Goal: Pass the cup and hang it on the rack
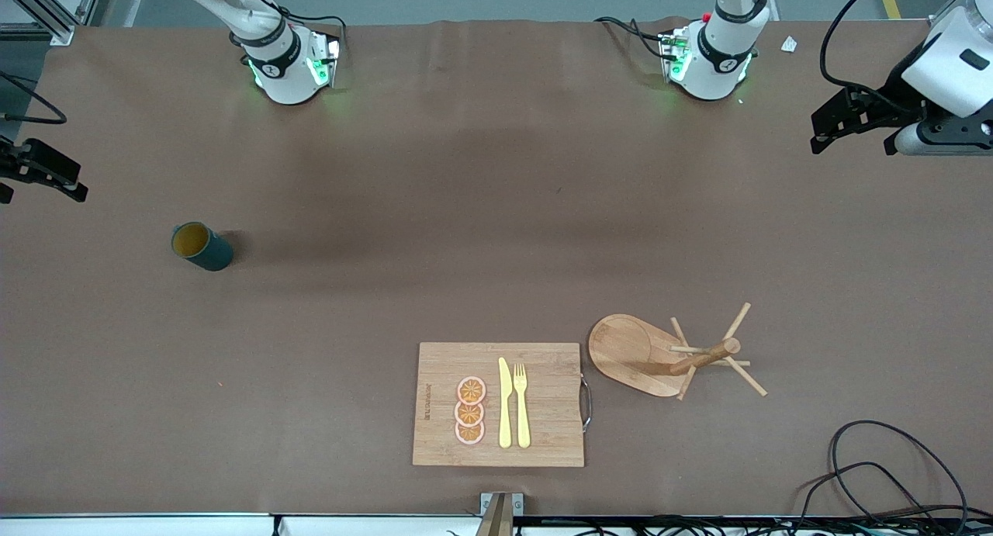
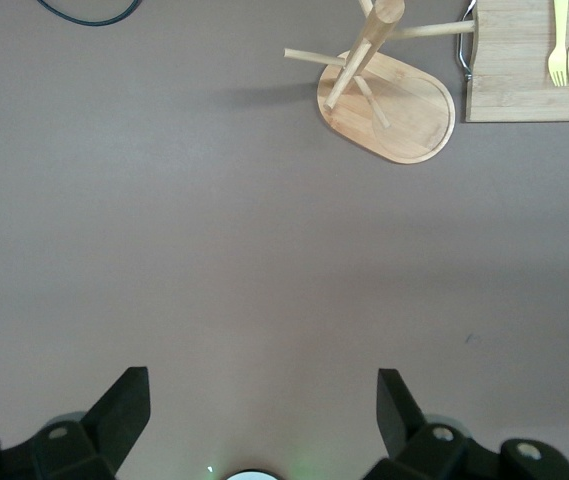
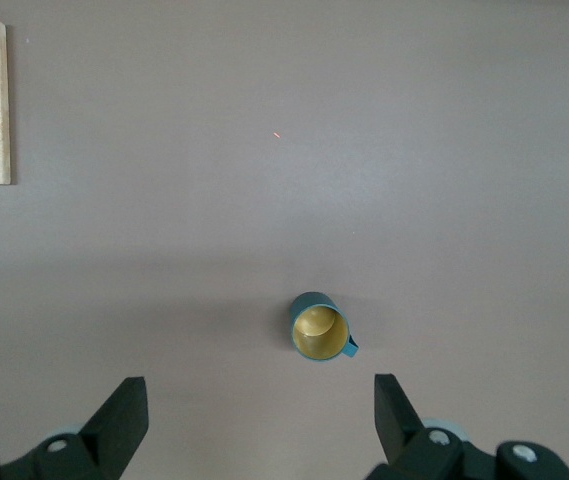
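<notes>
The dark teal cup (image 1: 200, 246) with a yellow inside stands upright on the brown table toward the right arm's end. It also shows in the right wrist view (image 3: 320, 330), handle out to one side. My right gripper (image 1: 58, 181) hangs open and empty above the table edge at that end; in the right wrist view (image 3: 259, 395) the cup sits apart from its fingers. The wooden rack (image 1: 675, 357) stands nearer the front camera toward the left arm's end and shows in the left wrist view (image 2: 384, 100). My left gripper (image 1: 826, 133) hangs open and empty, shown in its own view (image 2: 262, 390).
A rectangular bamboo cutting board (image 1: 543, 443) lies beside the rack, carrying a yellow knife (image 1: 505, 402), a yellow fork (image 1: 521, 404) and three orange slices (image 1: 470, 410). Black cables (image 1: 892, 466) loop at the near corner toward the left arm's end.
</notes>
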`<action>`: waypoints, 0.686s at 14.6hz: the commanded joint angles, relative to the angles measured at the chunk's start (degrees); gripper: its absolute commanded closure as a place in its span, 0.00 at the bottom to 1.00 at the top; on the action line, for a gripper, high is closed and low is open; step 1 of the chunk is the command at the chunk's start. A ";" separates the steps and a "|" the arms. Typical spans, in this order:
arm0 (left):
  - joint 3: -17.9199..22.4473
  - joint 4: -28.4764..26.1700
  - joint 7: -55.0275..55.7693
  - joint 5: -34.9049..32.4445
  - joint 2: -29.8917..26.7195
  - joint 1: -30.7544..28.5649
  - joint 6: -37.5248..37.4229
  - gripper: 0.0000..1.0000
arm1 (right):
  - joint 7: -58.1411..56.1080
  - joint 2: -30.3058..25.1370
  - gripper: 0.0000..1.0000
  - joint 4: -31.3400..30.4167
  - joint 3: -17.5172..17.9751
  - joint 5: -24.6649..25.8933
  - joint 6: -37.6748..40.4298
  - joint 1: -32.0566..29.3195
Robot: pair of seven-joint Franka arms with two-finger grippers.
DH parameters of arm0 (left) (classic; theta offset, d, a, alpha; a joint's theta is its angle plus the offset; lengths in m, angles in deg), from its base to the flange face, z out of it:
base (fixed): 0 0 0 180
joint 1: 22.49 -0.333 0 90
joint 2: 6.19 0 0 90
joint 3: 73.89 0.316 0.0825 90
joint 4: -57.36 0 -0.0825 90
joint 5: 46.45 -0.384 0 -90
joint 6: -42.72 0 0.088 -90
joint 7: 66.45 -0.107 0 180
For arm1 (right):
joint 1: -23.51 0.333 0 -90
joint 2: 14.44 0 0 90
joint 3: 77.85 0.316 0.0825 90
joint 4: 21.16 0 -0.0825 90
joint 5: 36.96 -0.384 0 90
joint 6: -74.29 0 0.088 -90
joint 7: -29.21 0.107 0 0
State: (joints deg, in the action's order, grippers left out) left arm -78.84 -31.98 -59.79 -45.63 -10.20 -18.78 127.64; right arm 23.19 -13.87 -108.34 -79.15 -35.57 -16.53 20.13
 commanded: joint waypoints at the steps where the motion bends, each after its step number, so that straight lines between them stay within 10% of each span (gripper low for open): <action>1: -0.32 0.75 -0.16 -1.26 -0.21 0.15 -1.07 0.00 | 0.93 0.47 0.00 0.44 -0.02 -0.68 0.04 -0.67; 10: -0.32 2.33 -0.16 -2.83 0.66 -0.02 -1.07 0.00 | 0.49 0.48 0.00 0.09 -0.11 -0.95 0.56 -0.49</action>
State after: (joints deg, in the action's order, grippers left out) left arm -78.89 -31.30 -59.79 -46.27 -10.19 -18.80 127.60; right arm 23.27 -13.31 -108.34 -79.42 -35.70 -16.42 19.93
